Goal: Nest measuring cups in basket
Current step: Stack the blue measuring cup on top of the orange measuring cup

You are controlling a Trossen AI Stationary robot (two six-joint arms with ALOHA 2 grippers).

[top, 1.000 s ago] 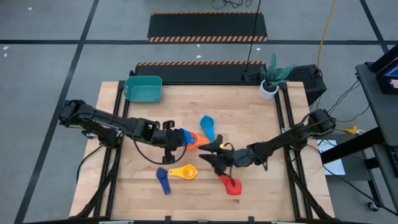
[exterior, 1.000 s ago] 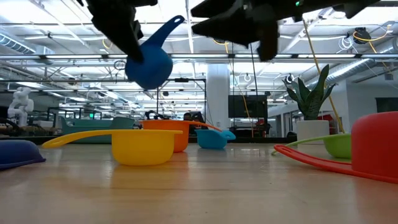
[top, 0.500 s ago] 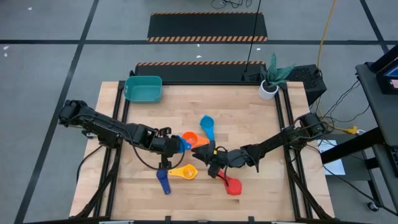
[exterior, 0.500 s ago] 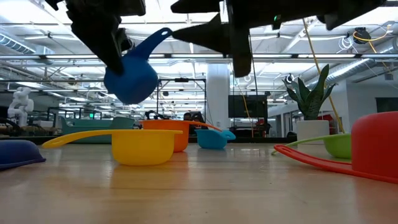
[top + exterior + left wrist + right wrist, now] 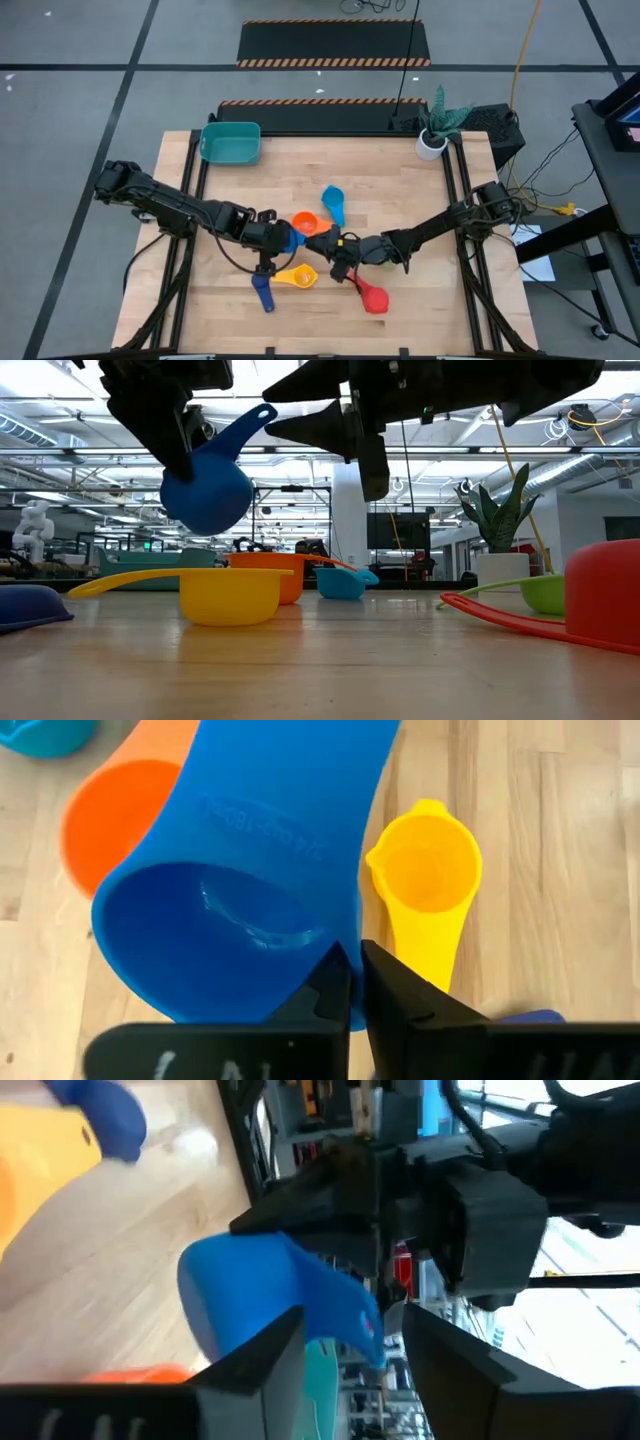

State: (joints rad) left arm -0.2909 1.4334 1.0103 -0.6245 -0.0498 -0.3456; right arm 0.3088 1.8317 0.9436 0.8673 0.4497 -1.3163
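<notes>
My left gripper [image 5: 284,238] is shut on the blue measuring cup [image 5: 207,495] and holds it in the air above the middle of the table. The cup's handle [image 5: 255,422] slants up toward my right gripper [image 5: 322,243]. That gripper is open, with a finger on either side of the handle's free end [image 5: 350,1320]; I see no touch. The orange [image 5: 305,222], light blue [image 5: 333,203], yellow [image 5: 297,275], dark blue [image 5: 262,290] and red [image 5: 372,297] cups rest on the table. The green cup [image 5: 540,592] shows in the low view and peeks out from under my right arm in the high view. The teal basket [image 5: 231,142] stands at the far left corner. My left gripper pinches the blue cup's wall at the rim [image 5: 335,945], on the side away from the handle. One finger [image 5: 325,990] is inside the bowl and the other [image 5: 395,995] is outside. The cup is lifted clear and tilted, with its handle slanting upward.
A white plant pot [image 5: 432,143] stands at the far right corner. The orange cup [image 5: 265,575] and yellow cup [image 5: 225,592] lie right below the held blue cup. The red cup [image 5: 605,595] sits toward the near right.
My right gripper has moved toward the table's left until its open fingers reach the blue cup's handle. My left gripper has shifted a little toward the near edge and down, carrying the blue cup lower.
</notes>
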